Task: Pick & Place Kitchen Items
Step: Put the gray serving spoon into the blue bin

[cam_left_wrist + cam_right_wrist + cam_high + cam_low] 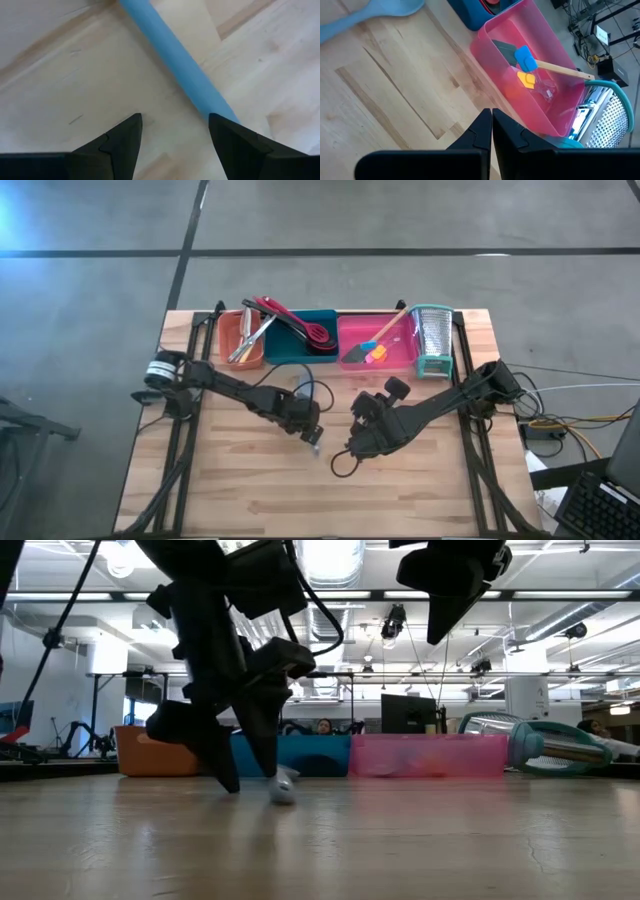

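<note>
I am lowering the open left end effector [172, 131] over the blue utensil handle [175, 57] on the counter [60, 75], centring before closing; the right end effector [492, 131] is waiting shut.

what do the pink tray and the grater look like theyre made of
Pink tray: probably plastic, translucent and glossy; light shines through its walls and the tools inside show through in the right wrist view.

Grater: looks like bare metal, shiny and perforated with rows of small holes, with a teal trim that is likely plastic.
</note>
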### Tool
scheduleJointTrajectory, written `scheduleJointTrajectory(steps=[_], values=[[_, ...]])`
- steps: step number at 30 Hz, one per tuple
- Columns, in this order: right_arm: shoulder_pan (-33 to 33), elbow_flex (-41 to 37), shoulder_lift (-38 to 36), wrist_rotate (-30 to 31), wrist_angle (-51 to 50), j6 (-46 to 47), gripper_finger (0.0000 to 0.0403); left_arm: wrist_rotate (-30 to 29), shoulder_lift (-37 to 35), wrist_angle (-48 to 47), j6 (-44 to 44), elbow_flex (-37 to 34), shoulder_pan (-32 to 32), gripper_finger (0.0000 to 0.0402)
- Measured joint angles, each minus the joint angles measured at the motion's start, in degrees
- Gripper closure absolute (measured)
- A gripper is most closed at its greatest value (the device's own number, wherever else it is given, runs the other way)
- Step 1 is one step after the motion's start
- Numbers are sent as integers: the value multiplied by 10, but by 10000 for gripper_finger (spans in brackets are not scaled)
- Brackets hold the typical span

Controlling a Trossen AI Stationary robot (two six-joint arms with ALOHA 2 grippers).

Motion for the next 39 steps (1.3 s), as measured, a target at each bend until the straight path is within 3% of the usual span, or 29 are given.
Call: scheduleJointTrajectory(steps=[19, 25, 35, 39], values=[[0, -1, 0, 0, 0, -3, 394, -11, -5, 43, 15, 52, 5, 164], [0, -1, 0, 0, 0, -3, 394, -22, 24, 27, -1, 52, 9, 164], [0, -1, 0, 0, 7, -6, 394, 3, 89, 190, -8, 51, 29, 164], [2, -1, 0, -2, 8, -6, 394, 5, 95, 207, -18, 52, 36, 164]])
